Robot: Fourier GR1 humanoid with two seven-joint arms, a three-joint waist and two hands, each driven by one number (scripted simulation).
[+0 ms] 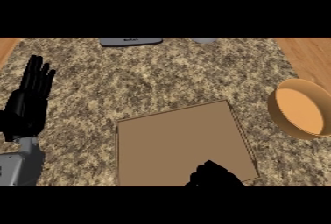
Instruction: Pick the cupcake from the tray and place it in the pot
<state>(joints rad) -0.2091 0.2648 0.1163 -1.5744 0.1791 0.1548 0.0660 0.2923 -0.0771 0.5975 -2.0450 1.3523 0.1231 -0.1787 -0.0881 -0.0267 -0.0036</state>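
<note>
right hand [215, 176]: low in view, only its dark upper part shows, over the near edge of the tray [181, 140]. i cannot tell how far open it is, nor what it holds.
cupcake: not seen anywhere on the tray's surface. whether it sits hidden inside my right hand i cannot tell.
tray: flat brown square, turned slightly on the counter [161, 78]. it stretches ahead of my right hand and to its left. its bare face shows nothing standing on it.
pot [276, 111]: round, tan outside and orange inside, ahead of my right hand and well to its right, apart from the tray's right corner. its mouth is tilted toward the view.
left hand [29, 103]: far to the left of my right hand, open, fingers straight and pointing up, touching nothing, resting over the counter. grey forearm [22, 166] below it.
edges: the speckled counter ends in wood [307, 57] beyond the pot, ahead and right.
open room: bare counter lies between the tray's right edge and the pot, and ahead of the tray.
far side: a grey object [131, 41] at the counter's far edge, ahead and left of my right hand, partly cut off.
</note>
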